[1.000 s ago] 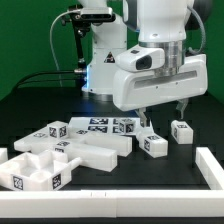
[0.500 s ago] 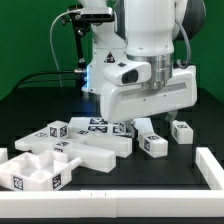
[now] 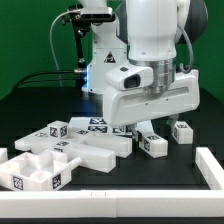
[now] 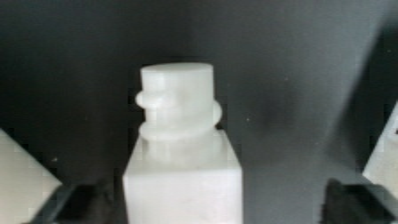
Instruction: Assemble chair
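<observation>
One pincer (image 3: 156,128) lower than before, astride pegged white block (image 4: 178,160)

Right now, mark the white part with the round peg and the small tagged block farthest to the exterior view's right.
White part with peg (image 4: 178,95): wrist view, on the round peg itself.
Small tagged block (image 3: 181,132): exterior view, on the middle of the block.

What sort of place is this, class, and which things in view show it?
Probably a robotics lab test bench: a robot arm stands over a black table with a raised white border, loose white chair parts carry printed marker tags, and a green curtain hangs behind.
</observation>
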You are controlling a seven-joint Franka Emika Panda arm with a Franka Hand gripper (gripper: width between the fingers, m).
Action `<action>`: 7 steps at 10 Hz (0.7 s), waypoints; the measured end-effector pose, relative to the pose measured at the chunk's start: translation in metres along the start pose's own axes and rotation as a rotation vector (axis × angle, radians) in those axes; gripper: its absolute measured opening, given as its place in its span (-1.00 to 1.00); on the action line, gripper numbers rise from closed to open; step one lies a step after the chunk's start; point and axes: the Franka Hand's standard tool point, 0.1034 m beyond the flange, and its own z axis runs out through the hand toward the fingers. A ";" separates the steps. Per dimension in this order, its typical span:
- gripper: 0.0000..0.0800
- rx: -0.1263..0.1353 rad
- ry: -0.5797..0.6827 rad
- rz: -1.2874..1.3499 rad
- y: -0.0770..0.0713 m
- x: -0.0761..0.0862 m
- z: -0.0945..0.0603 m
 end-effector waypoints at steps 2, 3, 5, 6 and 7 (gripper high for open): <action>-0.41 0.009 -0.043 -0.084 0.000 0.014 -0.019; -0.83 0.002 -0.028 -0.049 -0.002 0.014 -0.020; -0.94 0.001 -0.057 0.068 -0.017 -0.010 -0.019; -0.99 -0.003 -0.053 0.073 -0.023 -0.017 -0.020; -0.99 -0.005 -0.046 0.076 -0.024 -0.018 -0.020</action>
